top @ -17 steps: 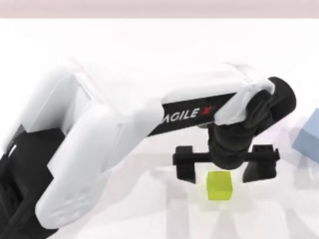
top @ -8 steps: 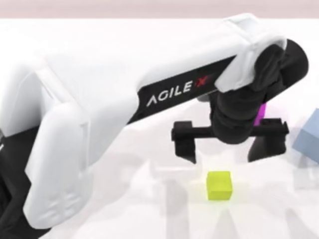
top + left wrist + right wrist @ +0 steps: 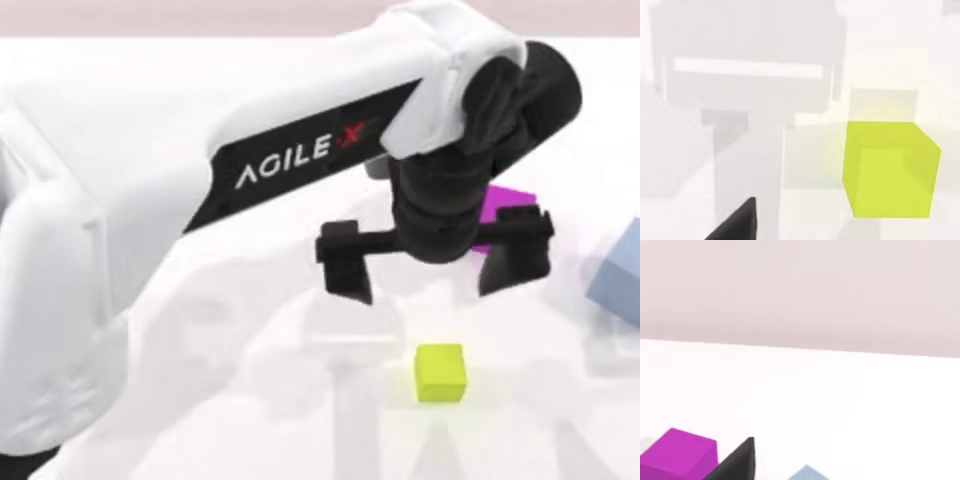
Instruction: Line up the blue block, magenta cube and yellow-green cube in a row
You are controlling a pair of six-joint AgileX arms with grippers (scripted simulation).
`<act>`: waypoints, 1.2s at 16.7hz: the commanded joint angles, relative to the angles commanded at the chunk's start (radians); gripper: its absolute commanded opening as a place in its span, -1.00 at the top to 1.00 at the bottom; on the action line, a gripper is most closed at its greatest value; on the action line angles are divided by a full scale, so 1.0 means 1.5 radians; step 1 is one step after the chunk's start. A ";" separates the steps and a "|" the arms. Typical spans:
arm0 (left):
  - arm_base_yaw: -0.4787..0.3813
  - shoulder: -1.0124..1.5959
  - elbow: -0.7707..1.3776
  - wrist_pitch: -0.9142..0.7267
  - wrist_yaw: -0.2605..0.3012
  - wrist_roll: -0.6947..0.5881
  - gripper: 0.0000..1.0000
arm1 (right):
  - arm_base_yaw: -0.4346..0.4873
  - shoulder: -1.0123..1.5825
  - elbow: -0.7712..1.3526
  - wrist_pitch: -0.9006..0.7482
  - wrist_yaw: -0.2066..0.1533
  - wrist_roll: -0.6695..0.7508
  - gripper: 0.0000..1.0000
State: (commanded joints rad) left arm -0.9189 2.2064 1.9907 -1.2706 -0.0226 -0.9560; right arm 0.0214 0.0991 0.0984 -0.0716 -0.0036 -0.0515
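Jaws of left gripper (image 3: pixel 433 270) spread wide, empty, above the table (image 3: pixel 250 400). Yellow-green cube (image 3: pixel 440 372) sits free below them, near front. Magenta cube (image 3: pixel 500 212) partly hidden behind gripper; blue block (image 3: pixel 618 272) at right edge.

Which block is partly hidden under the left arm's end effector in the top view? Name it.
The magenta cube. The left end effector, open, hangs over it and covers part of it; the yellow-green cube sits fully exposed, and the blue block lies at the right edge.
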 joint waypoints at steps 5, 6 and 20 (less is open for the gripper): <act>0.117 -0.238 -0.216 0.133 -0.006 0.049 -1.00 | 0.035 0.232 0.224 -0.144 0.000 -0.104 -1.00; 0.147 -0.305 -0.274 0.168 -0.006 0.065 -1.00 | 0.044 0.301 0.286 -0.183 0.001 -0.131 -1.00; 0.548 -1.262 -1.156 0.698 0.003 0.495 -1.00 | 0.171 1.272 1.099 -0.723 0.006 -0.508 -1.00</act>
State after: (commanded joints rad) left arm -0.0974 0.3131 0.2568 -0.2239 -0.0188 -0.2139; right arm 0.2783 2.0064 1.7467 -1.1560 0.0051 -0.8129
